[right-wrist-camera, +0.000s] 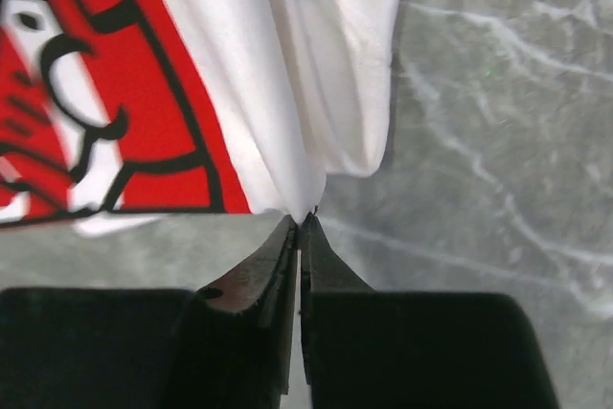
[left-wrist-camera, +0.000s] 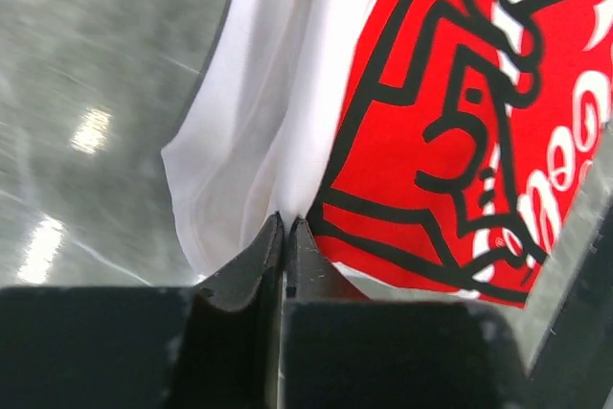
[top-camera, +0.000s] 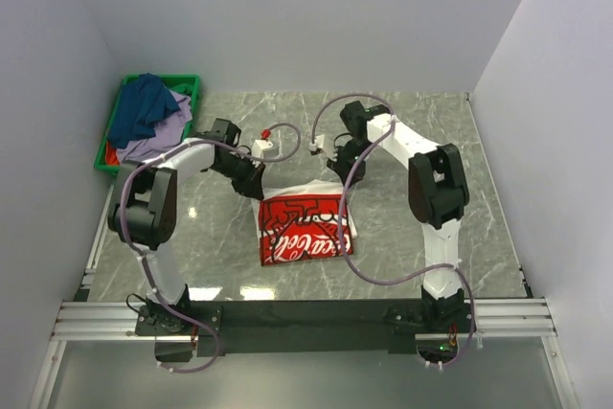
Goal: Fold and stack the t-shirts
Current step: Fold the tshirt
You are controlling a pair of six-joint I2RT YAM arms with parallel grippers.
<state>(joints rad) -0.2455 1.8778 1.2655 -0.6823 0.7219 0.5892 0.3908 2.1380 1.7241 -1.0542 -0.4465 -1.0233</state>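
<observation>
At far left, crate [top-camera: 107,150] contains blue t-shirt [top-camera: 142,107], lavender t-shirt [top-camera: 159,137]; left end effector [left-wrist-camera: 287,227], right end effector [right-wrist-camera: 302,223] grip white t-shirt [top-camera: 305,229].

The white t-shirt [top-camera: 305,227] bears a red print with black linework and white lettering; the desk [top-camera: 220,246] is grey-veined marble.

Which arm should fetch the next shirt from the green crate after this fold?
Left, probably. The green crate sits at the far left, nearer the left gripper; the right gripper is across the white shirt from it. Both are shut on that shirt.
</observation>
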